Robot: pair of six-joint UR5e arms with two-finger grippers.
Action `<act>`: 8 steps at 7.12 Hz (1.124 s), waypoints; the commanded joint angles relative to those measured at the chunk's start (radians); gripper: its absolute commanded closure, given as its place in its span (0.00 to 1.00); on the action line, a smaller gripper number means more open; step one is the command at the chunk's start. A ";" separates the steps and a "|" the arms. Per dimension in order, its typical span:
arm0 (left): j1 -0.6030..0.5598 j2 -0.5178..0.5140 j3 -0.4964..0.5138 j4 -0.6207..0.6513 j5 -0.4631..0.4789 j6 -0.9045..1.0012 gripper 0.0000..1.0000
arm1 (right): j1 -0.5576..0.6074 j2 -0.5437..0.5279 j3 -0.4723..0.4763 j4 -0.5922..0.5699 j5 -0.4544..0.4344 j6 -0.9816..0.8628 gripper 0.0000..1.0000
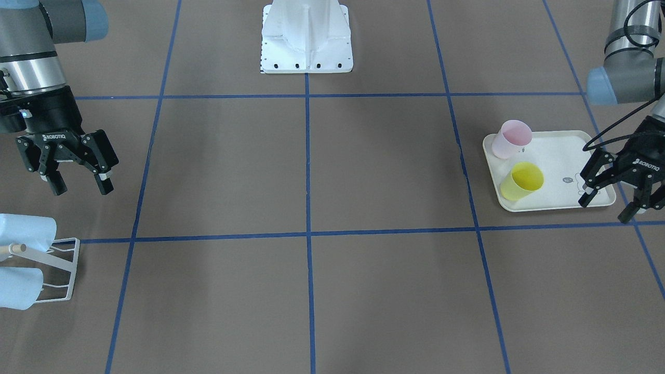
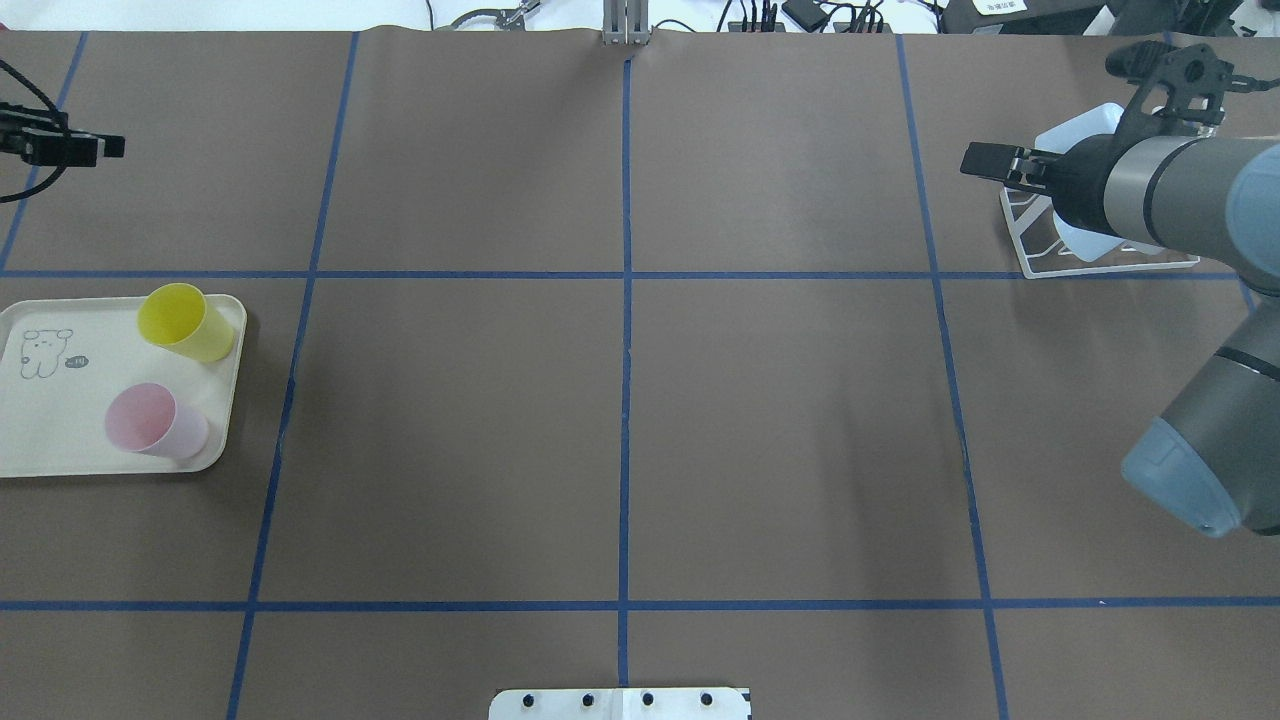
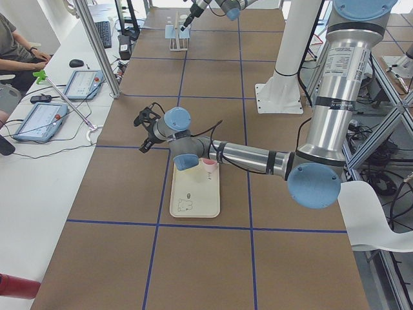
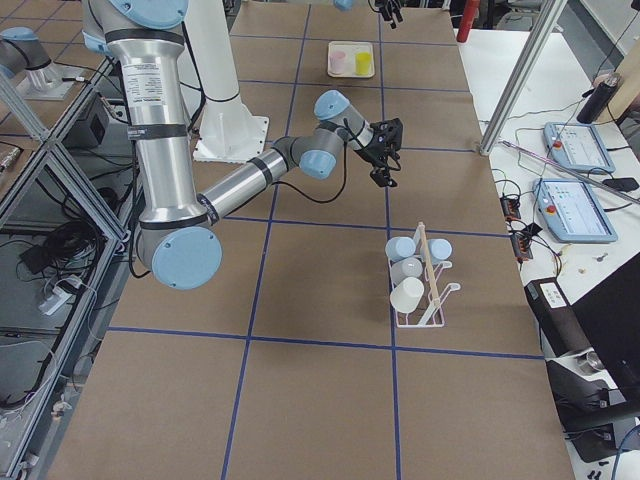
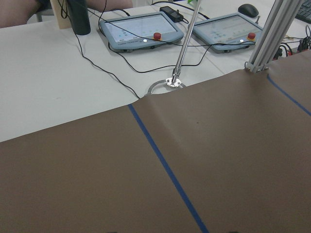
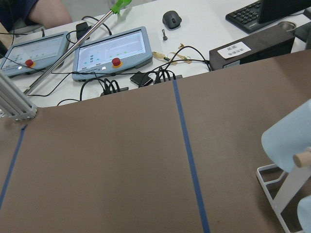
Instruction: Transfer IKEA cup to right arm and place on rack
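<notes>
Yellow cup [image 1: 521,182] and pink cup [image 1: 511,139] both stand upright on the cream tray [image 1: 558,156], mouths up and long axes vertical. Either could be the one to hand over. I can't tell which is meant.

From the operators' side, the left claw [image 1: 608,206] comes first. It hangs raised by the tray's near outer corner with its fingers spread wide and holds nothing. Its wrist view shows bare surface [image 1: 384,171] and a white desk with tablets and cables, so it seems to point away from the cups. The yellow cup is just inward of it, toward the robot's right. The pink one sits a little farther back, toward the robot's base. The left arm is plainly the nearer one.

Well apart, across the surface, the right claw [image 1: 81,187] hangs wide and empty near the rack [image 1: 70,259], which already carries pale blue cups [image 1: 26,234].
</notes>
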 commanded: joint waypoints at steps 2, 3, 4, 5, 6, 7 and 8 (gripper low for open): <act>0.008 0.039 -0.139 0.488 -0.008 0.145 0.19 | -0.046 -0.003 0.029 0.001 0.019 0.054 0.00; 0.011 0.040 -0.171 0.562 -0.048 0.144 0.18 | -0.051 -0.002 0.029 0.001 0.016 0.054 0.00; 0.044 0.045 -0.174 0.604 -0.101 0.136 0.16 | -0.051 -0.001 0.030 0.001 0.013 0.054 0.00; 0.139 0.054 -0.188 0.606 -0.100 0.132 0.01 | -0.053 -0.001 0.033 0.001 0.013 0.054 0.00; 0.190 0.062 -0.193 0.598 -0.091 0.091 0.01 | -0.054 -0.001 0.035 0.001 0.013 0.054 0.00; 0.189 0.063 -0.179 0.601 -0.109 0.090 0.01 | -0.054 -0.003 0.035 0.001 0.013 0.054 0.00; 0.189 0.063 -0.172 0.609 -0.113 0.086 0.03 | -0.056 -0.006 0.035 0.001 0.013 0.054 0.00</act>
